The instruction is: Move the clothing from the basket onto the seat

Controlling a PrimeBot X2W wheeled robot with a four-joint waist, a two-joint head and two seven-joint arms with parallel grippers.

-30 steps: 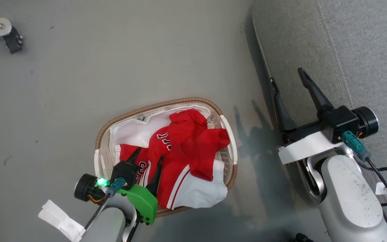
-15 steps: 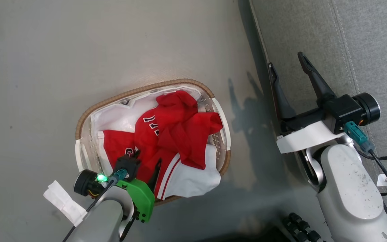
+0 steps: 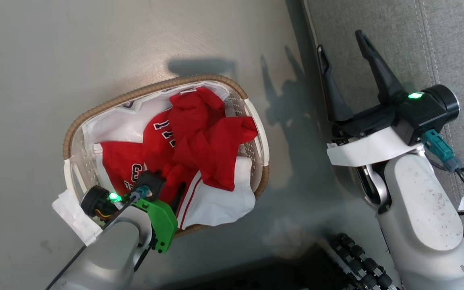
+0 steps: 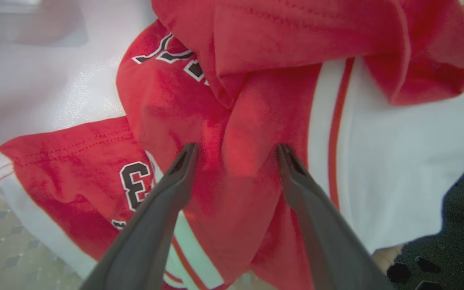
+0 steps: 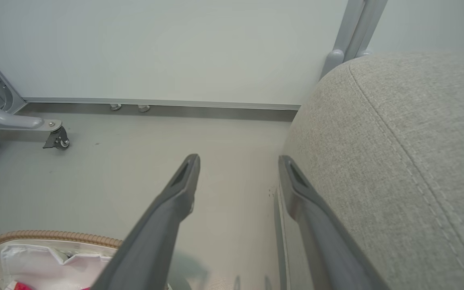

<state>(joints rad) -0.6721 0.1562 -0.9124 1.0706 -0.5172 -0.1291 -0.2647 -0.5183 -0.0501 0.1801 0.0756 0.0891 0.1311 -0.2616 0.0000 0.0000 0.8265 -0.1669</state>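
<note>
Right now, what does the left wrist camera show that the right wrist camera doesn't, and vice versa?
Left wrist view: a close-up of crumpled red jerseys with white stripes, a printed black number 3, and the left gripper, open, its tips at the cloth. Right wrist view: the large grey fabric sofa seat, grey floor, a small caster wheel, and the right gripper, open in the air. Shared: the brown-rimmed white perforated plastic basket and its white fabric liner.
</note>
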